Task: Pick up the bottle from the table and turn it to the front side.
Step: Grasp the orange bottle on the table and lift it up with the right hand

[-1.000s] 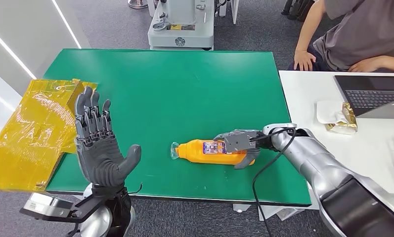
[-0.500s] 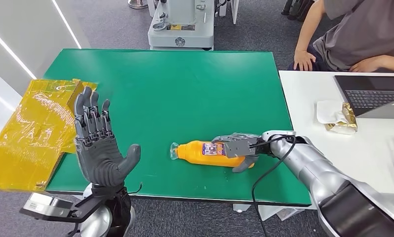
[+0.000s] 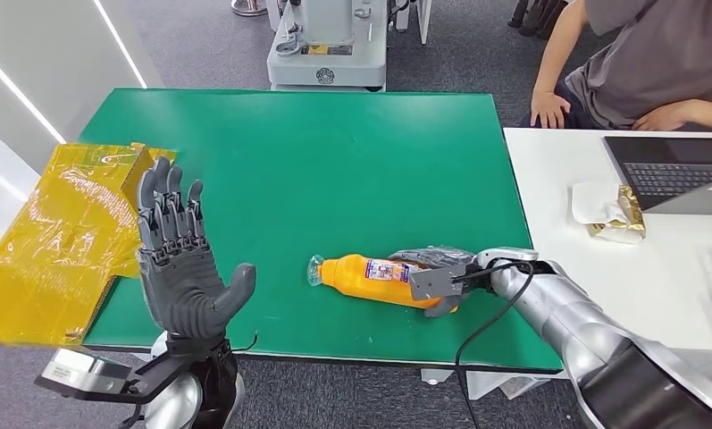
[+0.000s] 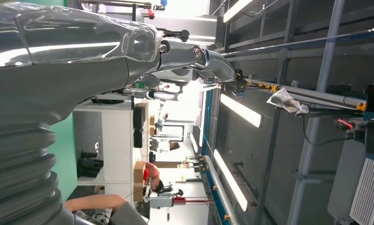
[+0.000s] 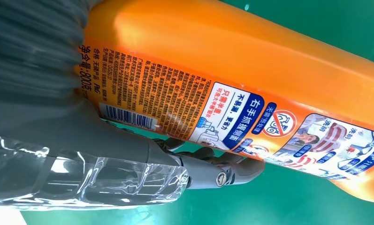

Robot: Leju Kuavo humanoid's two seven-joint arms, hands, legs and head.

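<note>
1. Midway through the job, the open right hand (image 3: 434,279) straddles the base end of the orange bottle (image 3: 370,277), which lies on its side on the green table (image 3: 316,152), cap toward the robot's left.
2. Lifting and turning to the front side are not yet done; the fine-print label with its barcode (image 5: 128,116) faces the right wrist camera.
3. Raised and holding nothing, the left hand (image 3: 180,259) spreads its fingers beside yellow packaging (image 3: 57,241).
4. Alongside, a person (image 3: 638,63) sits at a white desk (image 3: 548,179) with a laptop (image 3: 674,170).
</note>
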